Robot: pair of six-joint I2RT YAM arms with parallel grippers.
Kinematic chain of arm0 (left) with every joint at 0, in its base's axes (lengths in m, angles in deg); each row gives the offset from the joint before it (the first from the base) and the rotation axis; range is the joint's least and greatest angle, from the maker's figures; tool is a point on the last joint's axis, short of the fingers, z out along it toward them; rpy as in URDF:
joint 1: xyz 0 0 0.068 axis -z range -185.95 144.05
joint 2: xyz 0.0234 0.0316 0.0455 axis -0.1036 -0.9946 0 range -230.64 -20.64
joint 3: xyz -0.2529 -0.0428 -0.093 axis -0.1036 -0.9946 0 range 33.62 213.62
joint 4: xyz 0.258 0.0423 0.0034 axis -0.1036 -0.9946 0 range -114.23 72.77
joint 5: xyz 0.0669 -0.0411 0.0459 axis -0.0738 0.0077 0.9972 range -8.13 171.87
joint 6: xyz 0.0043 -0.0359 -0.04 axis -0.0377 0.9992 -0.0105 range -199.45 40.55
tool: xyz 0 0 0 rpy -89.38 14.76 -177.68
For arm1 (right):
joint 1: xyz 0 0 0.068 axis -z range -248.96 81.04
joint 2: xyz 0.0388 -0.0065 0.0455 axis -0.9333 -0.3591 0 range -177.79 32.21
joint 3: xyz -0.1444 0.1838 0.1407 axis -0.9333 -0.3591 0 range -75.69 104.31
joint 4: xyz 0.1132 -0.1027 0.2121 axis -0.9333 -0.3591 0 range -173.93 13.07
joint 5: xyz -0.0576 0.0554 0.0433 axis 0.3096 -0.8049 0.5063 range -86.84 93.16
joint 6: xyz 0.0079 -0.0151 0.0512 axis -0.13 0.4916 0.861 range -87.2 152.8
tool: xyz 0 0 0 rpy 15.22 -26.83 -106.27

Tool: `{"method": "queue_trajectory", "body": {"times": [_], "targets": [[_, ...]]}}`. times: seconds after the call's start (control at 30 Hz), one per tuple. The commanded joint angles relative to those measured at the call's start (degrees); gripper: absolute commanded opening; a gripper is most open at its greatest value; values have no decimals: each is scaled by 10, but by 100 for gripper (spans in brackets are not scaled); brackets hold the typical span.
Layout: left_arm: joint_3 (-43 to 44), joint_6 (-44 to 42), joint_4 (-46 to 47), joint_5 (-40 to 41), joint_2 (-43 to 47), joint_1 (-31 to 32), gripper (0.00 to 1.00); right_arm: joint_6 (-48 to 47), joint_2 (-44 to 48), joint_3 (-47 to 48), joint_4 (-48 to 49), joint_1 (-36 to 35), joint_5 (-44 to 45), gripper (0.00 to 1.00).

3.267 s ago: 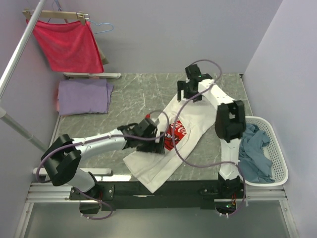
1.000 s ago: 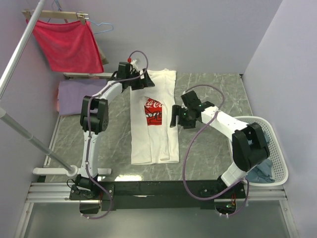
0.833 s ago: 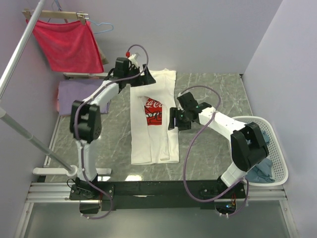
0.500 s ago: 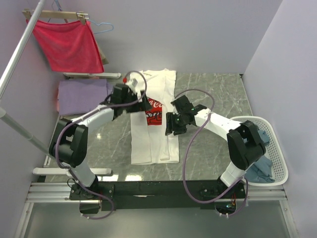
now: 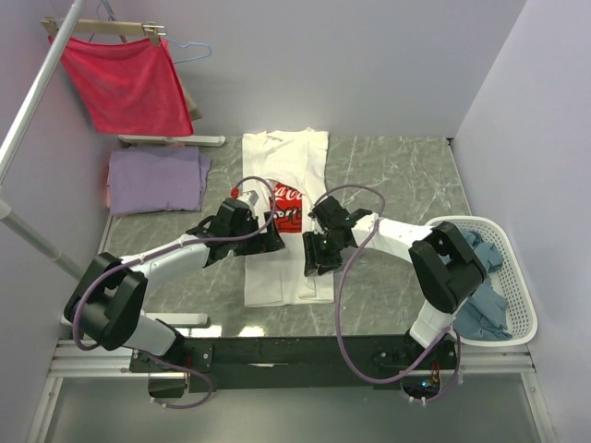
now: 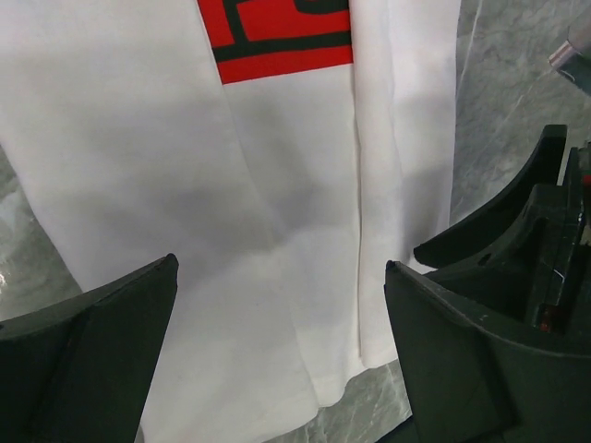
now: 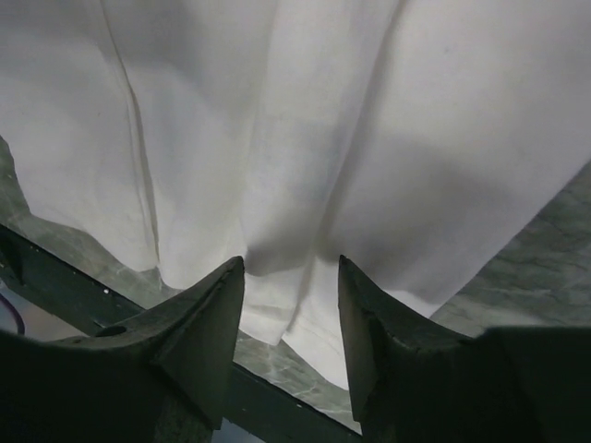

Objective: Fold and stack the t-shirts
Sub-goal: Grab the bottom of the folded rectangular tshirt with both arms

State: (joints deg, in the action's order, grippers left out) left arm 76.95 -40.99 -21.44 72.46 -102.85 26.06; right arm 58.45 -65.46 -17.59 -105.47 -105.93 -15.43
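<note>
The white t-shirt [image 5: 282, 277] lies as a long folded strip down the middle of the table, red print [image 5: 288, 214] facing up. My left gripper [image 5: 268, 242] hovers over its lower left part, jaws wide open with only cloth [image 6: 277, 212] under them [image 6: 282, 305]. My right gripper [image 5: 314, 258] is at the strip's right edge near the hem, jaws half narrowed with a gap [image 7: 291, 268], puckered white cloth [image 7: 314, 185] between the tips. The lavender t-shirt [image 5: 152, 180] sits folded at the far left. The grey-blue t-shirt [image 5: 476, 291] lies crumpled in the basket.
A white slotted laundry basket [image 5: 519, 305] stands at the near right edge. A red cloth [image 5: 125, 83] hangs on a hanger at the back left beside a slanted pole [image 5: 37, 88]. Grey marble table [image 5: 397, 175] shows on both sides of the strip.
My left arm swung from the shirt's collar end toward me, down to its lower part. My right gripper slid nearer along the right edge and its jaws narrowed.
</note>
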Motion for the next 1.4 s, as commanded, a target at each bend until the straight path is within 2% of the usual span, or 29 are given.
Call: {"method": "queue_trajectory", "body": {"times": [0.0, 0.23, 0.27, 0.37, 0.47, 0.6, 0.83, 1.13, 1.17, 1.23, 1.33, 1.37], "targets": [[-19, 25, 4, 30, 6, 18, 100, 1, -12, -1, 19, -12, -16, 49], [-33, 31, 12, 31, -25, 25, 99, -4, -28, 8, 13, -19, -15, 29], [-32, 31, 13, 31, -28, 27, 100, -3, -27, 9, 12, -20, -14, 21], [-28, 31, 10, 34, -37, 30, 99, -4, -18, 9, 11, -21, -10, 11], [-26, 31, 8, 39, -37, 31, 99, -9, -6, 12, 2, -25, -7, 4], [-21, 29, 3, 44, -37, 31, 99, -18, 11, 26, -21, -37, -3, 4], [-16, 30, -9, 60, -38, 31, 99, -28, -11, 75, -69, -79, 4, 9], [-18, 40, -23, 90, -26, 31, 100, -4, -80, 106, -42, -133, -42, 14], [-18, 40, -26, 92, -25, 31, 100, -2, -86, 110, -42, -134, -43, 24], [-12, 39, -35, 92, -20, 31, 99, 1, -102, 121, -49, -136, -30, 24], [-8, 37, -50, 92, -12, 31, 99, 5, -97, 120, -54, -136, -15, 47], [-6, 35, -56, 110, -10, 31, 100, 5, -90, 116, -51, -136, -8, 49]]}}
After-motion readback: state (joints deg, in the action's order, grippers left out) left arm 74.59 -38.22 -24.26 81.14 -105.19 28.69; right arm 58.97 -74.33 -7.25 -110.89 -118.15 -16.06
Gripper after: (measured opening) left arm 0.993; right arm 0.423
